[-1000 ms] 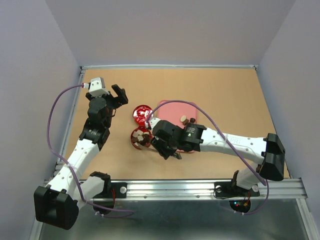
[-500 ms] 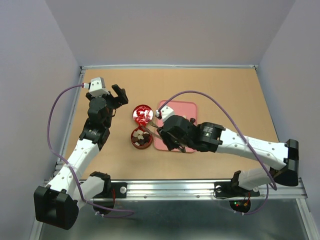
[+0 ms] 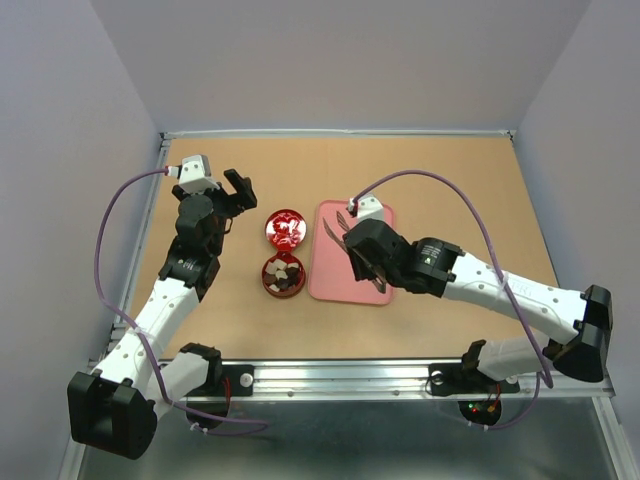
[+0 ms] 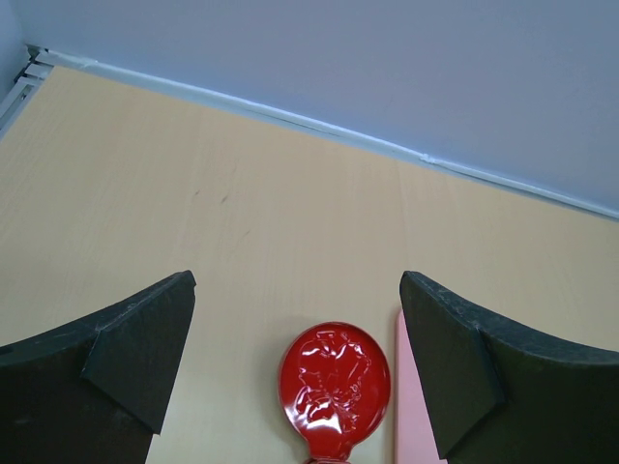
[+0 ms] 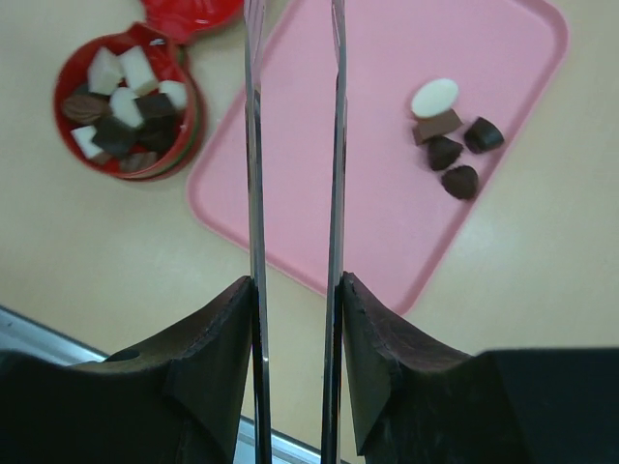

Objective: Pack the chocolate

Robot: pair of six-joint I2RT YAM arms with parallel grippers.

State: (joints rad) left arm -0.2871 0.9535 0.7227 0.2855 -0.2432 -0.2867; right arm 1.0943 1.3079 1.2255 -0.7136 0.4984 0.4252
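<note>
Several chocolates (image 5: 126, 101), dark brown and cream-white, fill the open round red tin (image 5: 60, 92). A few more chocolates (image 5: 450, 135) lie on the pink tray (image 5: 387, 213). My right gripper (image 5: 295, 280) is shut on metal tongs (image 5: 253, 145) and hovers over the tray (image 3: 330, 275); the tong tips run out of the top of the wrist view. In the top view the tin (image 3: 266, 278) sits left of the tray and my right gripper (image 3: 365, 262) hides the tray's chocolates. My left gripper (image 3: 232, 190) stands open and empty, back left of the tin.
The tin's red embossed lid (image 3: 285, 228) lies flat just behind the tin, close to the tray's left edge; it also shows between my left gripper's (image 4: 295, 290) fingers as the lid (image 4: 336, 387). A raised rim edges the tan table (image 3: 450, 180).
My right arm has swung with the tongs from over the tin to the right and back, over the tray. The tin is uncovered. The left arm has not moved.
</note>
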